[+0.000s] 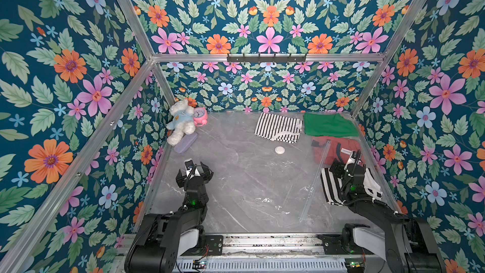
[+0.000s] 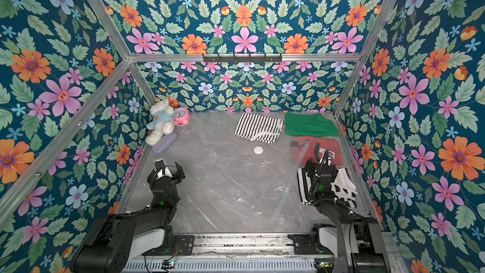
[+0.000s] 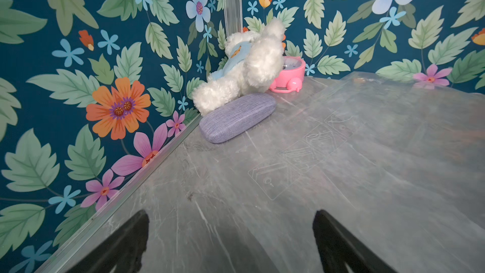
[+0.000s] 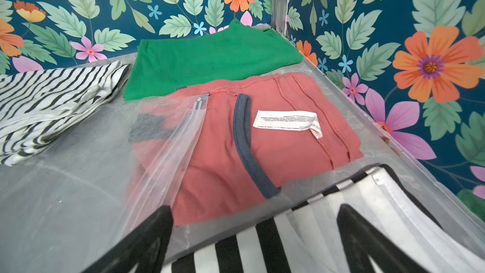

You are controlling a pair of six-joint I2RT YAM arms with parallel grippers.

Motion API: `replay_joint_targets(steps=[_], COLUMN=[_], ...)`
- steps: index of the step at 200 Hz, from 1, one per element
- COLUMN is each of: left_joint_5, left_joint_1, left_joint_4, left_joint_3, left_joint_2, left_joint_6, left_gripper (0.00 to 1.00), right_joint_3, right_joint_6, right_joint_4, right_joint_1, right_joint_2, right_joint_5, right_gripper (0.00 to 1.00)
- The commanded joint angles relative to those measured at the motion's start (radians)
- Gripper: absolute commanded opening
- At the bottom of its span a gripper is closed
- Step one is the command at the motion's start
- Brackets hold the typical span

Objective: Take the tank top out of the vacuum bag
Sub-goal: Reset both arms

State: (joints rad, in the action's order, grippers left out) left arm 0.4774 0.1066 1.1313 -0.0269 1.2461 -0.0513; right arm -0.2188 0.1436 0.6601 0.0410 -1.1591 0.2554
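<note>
The vacuum bag lies flat and clear on the grey table, its white valve cap near the middle and its zip strip running along the right edge. A red tank top with navy trim lies at that edge, part of it under the clear plastic and zip strip. My right gripper hovers open just short of it, over a black-and-white striped cloth. My left gripper stands open and holds nothing, above the bag's left part.
A green garment and a thin-striped one lie at the back. A white teddy, a pink clock and a purple case sit in the back left corner. Floral walls close in on three sides.
</note>
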Motion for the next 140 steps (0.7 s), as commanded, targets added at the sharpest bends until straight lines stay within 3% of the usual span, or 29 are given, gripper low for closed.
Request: replay_joint_targets(steps=[1,37,56,73,89,105,116,140], left_joint_5=[-0.179,-0.208,-0.244,-0.27,-0.29,-0.328,-0.395,-0.377], left_joint_1=[-0.018,-0.028,-0.027,-0.031,-0.032,-0.041,-0.096,-0.092], left_joint_4=[0.254,0.375,0.522,0.54,0.344,0.116,0.065,0.077], left_joint_3=[-0.025,-0.044,-0.044,-0.058,-0.12,-0.248,-0.268,-0.263], left_joint_2=[0.091,0.227,0.353,0.403,0.365,0.36,0.353,0.354], left_joint_6=[-0.008,0.042,0.064,0.069,0.071,0.075,0.032,0.039], left_gripper=[0.99,0.99,0.99,0.99,0.99,0.99,1.0,1.0], right_joint_3=[0.009,0.054,0.034,-0.014,-0.086,-0.088,-0.097,-0.089], right_joint_6=[0.001,0.001,-0.009,-0.032,-0.049,-0.063,-0.067,-0.079], right_joint_4=[0.17,0.419,0.435,0.42,0.224,0.262,0.219,0.249], right_joint_1=[0.019,0.075,0.075,0.075,0.072,0.04,0.037,0.022], right_joint_2=[-0.022,-0.168,-0.23,-0.293,-0.275,-0.294,-0.28,-0.29], right_joint_5=[-0.102,-0.296,-0.339,-0.401,-0.408,-0.349,-0.349,-0.33], right_gripper=[0.99,0.99,0.99,0.99,0.99,0.99,0.99,0.99])
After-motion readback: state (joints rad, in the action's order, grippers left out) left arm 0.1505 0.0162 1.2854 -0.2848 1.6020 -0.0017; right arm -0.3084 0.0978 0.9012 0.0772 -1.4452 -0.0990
